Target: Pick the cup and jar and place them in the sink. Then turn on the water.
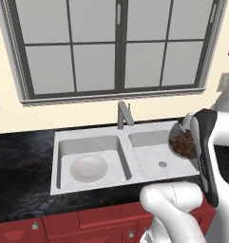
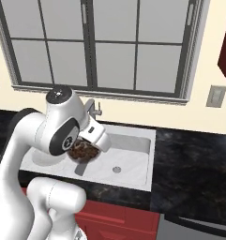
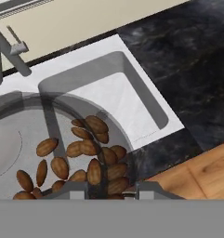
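Note:
My gripper (image 3: 113, 190) is shut on the jar (image 3: 81, 153), a round clear glass jar with brown lumpy pieces inside. Both fingertips hold its near rim. The jar (image 1: 182, 142) hangs tilted above the right basin of the light grey-white sink (image 1: 87, 134). From the right base view the jar (image 2: 82, 152) sits just under my hand, over the sink (image 2: 133, 143). The grey metal faucet (image 1: 123, 114) stands at the sink's middle back, and no water shows at it. The cup is out of view.
A round white dish (image 1: 89, 168) lies in the left basin. Black stone counter (image 1: 21, 161) runs on both sides of the sink, wider on the right (image 2: 194, 159). Red cabinets (image 1: 63, 225) stand below. A window (image 1: 116, 47) fills the wall behind.

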